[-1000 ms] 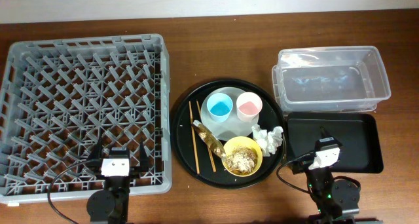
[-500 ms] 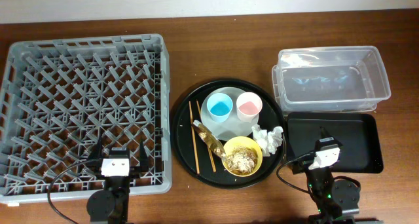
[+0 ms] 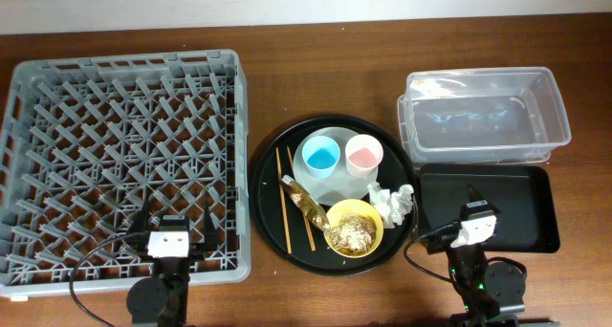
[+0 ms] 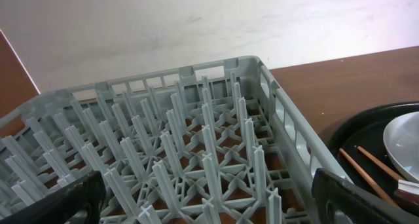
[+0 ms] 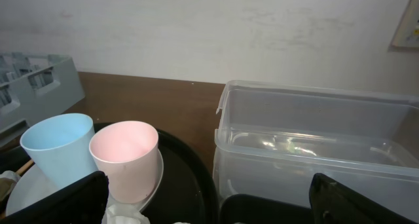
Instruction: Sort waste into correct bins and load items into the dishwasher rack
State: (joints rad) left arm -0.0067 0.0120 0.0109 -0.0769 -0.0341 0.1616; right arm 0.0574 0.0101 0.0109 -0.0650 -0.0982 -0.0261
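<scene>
On the round black tray [image 3: 271, 179] stand a light-blue cup [image 3: 320, 156] and a pink cup [image 3: 364, 155] on a pale plate [image 3: 332, 183]. Beside them lie two chopsticks [image 3: 284, 207], a gold-brown wrapper [image 3: 308, 205], a white tissue [image 3: 392, 203] and a yellow bowl [image 3: 375, 233] holding food scraps [image 3: 352, 231]. The grey rack [image 3: 124, 155] is at the left. The clear tub [image 3: 483, 117] and black tray [image 3: 512, 207] are at the right. My left gripper [image 3: 172, 224] is open and empty over the rack's near edge [image 4: 196, 139]. My right gripper [image 3: 474, 207] is open and empty at the black tray's near left corner.
The right wrist view shows the blue cup [image 5: 55, 149], pink cup [image 5: 124, 155], tissue [image 5: 124, 214] and clear tub [image 5: 314, 145] ahead. The left wrist view shows the chopsticks [image 4: 366, 175] and plate [image 4: 402, 139] at the right. Bare brown table lies behind the tray.
</scene>
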